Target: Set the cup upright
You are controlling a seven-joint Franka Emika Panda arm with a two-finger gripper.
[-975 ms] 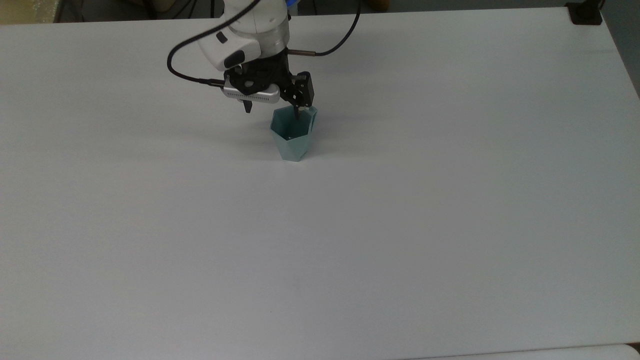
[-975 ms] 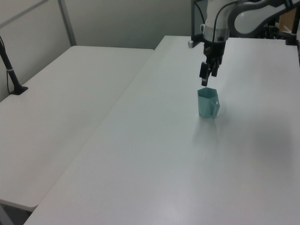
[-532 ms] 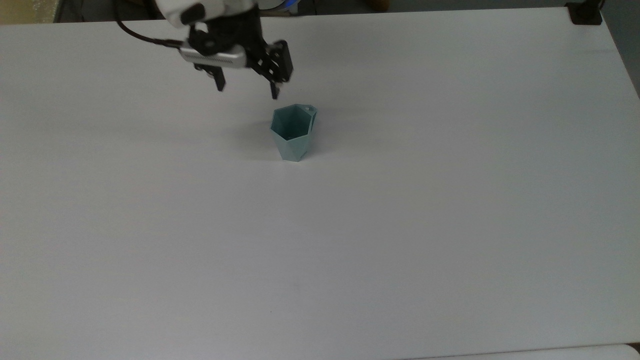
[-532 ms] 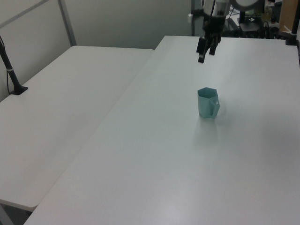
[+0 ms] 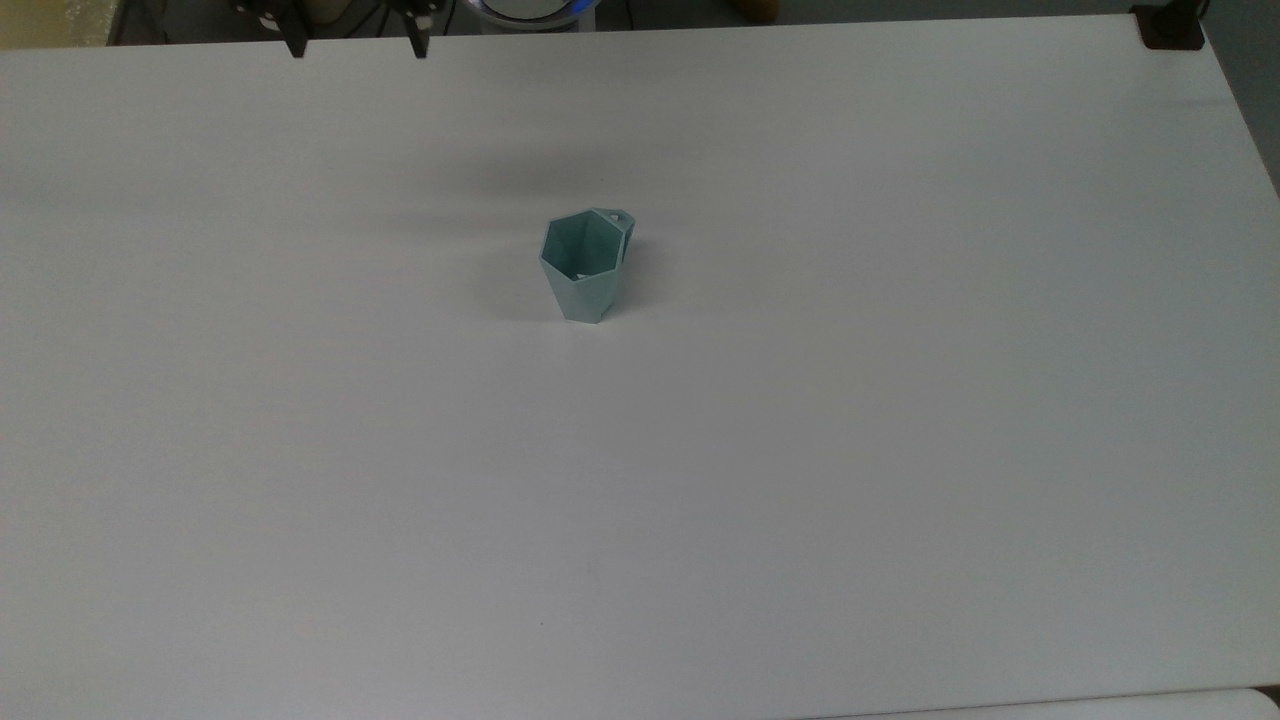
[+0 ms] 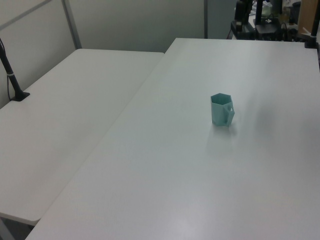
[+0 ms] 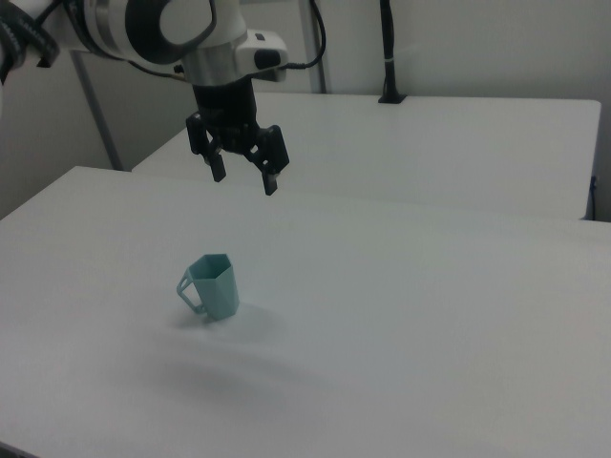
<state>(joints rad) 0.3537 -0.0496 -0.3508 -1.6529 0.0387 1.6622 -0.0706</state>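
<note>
Jaws wide open, empty, my gripper (image 7: 243,176) hangs above | cup (image 7: 213,286) upright on table (image 7: 430,315) | looks light, stiff, slick; I'd pinch the rim

A broad white worktop (image 5: 800,450) spans the scene, its surface plain and matte. In the left view a second white table (image 6: 65,120) stands beside it on the left view's left, their long edges nearly touching, with a black clamped post (image 6: 11,75) at its far left edge. In the right view that second table (image 7: 458,143) lies behind the worktop and carries a black post (image 7: 387,57) near the wall.
</note>
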